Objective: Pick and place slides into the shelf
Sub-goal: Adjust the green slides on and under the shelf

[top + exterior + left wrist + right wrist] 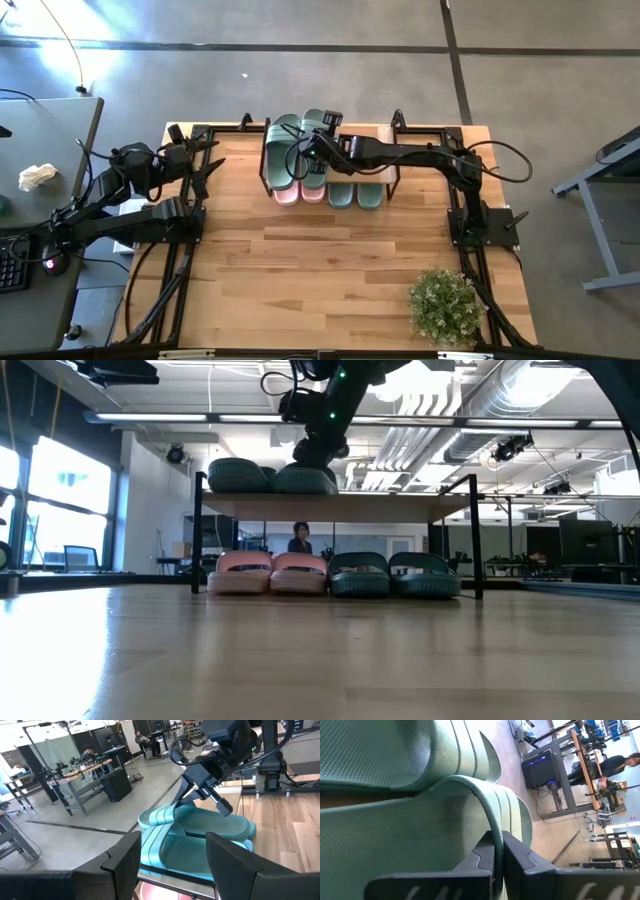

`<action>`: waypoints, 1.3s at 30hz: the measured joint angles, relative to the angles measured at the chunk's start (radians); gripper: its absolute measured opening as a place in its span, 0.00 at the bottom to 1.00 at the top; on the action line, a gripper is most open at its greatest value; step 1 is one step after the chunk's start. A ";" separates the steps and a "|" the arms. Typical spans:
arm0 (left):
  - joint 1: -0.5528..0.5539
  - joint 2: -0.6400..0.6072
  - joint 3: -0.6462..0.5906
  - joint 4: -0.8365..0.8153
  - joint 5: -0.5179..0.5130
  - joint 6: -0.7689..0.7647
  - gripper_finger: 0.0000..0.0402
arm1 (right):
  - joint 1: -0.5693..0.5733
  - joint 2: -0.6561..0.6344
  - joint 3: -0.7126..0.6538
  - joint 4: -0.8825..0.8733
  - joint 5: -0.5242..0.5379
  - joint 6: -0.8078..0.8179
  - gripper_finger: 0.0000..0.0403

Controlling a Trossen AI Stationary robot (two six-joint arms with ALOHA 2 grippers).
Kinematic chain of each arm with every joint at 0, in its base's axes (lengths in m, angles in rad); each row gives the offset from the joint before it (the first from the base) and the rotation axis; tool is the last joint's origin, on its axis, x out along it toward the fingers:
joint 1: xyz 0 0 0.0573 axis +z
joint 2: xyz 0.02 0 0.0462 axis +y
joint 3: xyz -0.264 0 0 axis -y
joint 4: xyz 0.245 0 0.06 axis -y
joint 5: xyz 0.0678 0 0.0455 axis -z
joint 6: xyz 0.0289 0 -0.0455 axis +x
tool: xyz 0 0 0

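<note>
The shelf (386, 133) stands at the table's far edge. Two sage-green slides (240, 475) (305, 478) lie side by side on the left part of its plank top. On the lower tier a pink pair (270, 572) and a green pair (392, 573) rest on their soles, heels toward the near edge. My right gripper (306, 150) is over the plank top, shut on the right-hand green slide (316, 135). My left gripper (213, 172) hangs open at the table's left edge, level with the shelf, with nothing between its fingers (125, 862). My right gripper pinches the arched strap of the right-hand green slide at its edge (489, 822) between its two fingers. The fingers come slanting down from the table's right side. In the low view the slide's sole lies on the plank top, beside the other green slide.
A potted plant (443, 305) stands at the near right corner. The right half of the plank top (410, 506) is bare. A side desk with a crumpled paper (37, 177) lies left of the table. A person (299, 540) sits in the room behind.
</note>
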 joint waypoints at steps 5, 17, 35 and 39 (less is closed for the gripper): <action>0.000 0.000 0.000 -0.002 0.000 0.000 0.51 | 0.000 0.000 0.000 -0.005 -0.008 0.001 0.00; 0.000 0.000 0.000 -0.001 0.000 0.000 0.51 | -0.009 0.000 0.000 -0.007 -0.072 0.004 0.00; 0.000 0.000 0.000 -0.001 0.000 0.000 0.51 | -0.013 0.001 0.000 -0.023 -0.136 0.087 0.28; 0.000 0.000 0.000 -0.001 0.000 0.000 0.51 | -0.013 0.001 0.000 -0.024 -0.135 0.087 0.30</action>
